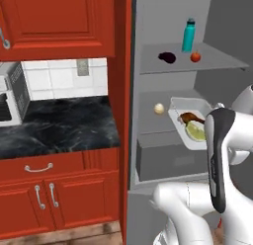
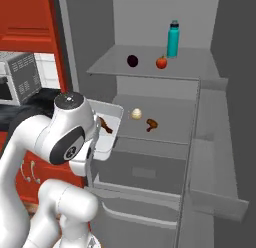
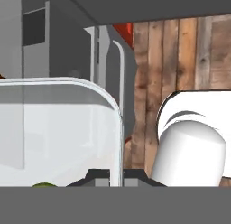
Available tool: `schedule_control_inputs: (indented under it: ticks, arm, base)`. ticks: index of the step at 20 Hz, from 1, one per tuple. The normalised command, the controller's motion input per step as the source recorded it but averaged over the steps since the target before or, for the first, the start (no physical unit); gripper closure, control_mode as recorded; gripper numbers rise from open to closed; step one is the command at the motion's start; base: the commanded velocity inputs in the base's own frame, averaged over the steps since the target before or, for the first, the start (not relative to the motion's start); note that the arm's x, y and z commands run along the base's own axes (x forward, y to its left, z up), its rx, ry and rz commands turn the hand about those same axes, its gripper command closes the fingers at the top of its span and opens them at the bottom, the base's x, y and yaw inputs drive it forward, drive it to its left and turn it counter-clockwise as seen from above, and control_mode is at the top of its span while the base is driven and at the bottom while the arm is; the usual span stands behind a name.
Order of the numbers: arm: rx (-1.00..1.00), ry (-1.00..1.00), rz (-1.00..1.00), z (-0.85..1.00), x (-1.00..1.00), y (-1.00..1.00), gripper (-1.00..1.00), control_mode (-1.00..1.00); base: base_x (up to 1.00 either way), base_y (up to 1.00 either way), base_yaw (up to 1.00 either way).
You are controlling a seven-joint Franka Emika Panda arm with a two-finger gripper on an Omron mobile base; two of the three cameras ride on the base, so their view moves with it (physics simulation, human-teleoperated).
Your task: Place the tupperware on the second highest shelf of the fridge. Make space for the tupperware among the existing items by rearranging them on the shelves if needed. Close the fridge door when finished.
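The fridge [image 2: 125, 22] stands open. My gripper [image 3: 116, 179] is shut on the rim of the white tupperware [image 3: 54, 128], which holds a brown piece and a yellow-green piece. The tupperware [image 1: 190, 121] [image 2: 108, 128] hangs at the front left of the lower of the two shelves [image 2: 172, 117], partly past its front edge. On that shelf lie a cream egg [image 2: 136, 113] [image 1: 158, 108] and a small brown piece [image 2: 151, 124]. The upper shelf [image 2: 145, 69] carries a teal bottle [image 2: 173, 39] [image 1: 188, 35], a red fruit [image 2: 161, 62] [image 1: 195, 57] and a dark purple lump [image 2: 132, 60] [image 1: 167, 57].
The fridge door [image 2: 215, 142] is swung open to the right, its rail racks facing in. A drawer box [image 2: 145, 172] sits under the lower shelf. Left of the fridge are a black counter [image 1: 64, 125], a microwave [image 1: 12, 93] and red cabinets [image 1: 54, 17].
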Motion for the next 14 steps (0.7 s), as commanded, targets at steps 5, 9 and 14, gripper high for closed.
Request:
schedule_control_inputs:
  ticks: [5,9,14]
  arm:
    - [0.00,0.00,0.00,0.00,0.00,0.00,1.00,1.00]
    - [0.00,0.00,0.00,0.00,0.00,0.00,1.00,1.00]
    - [0.00,0.00,0.00,0.00,0.00,0.00,1.00,1.00]
  base:
    - [0.51,-0.29,0.32]
    - [0.31,-0.53,0.16]
    - [0.00,-0.63,0.01]
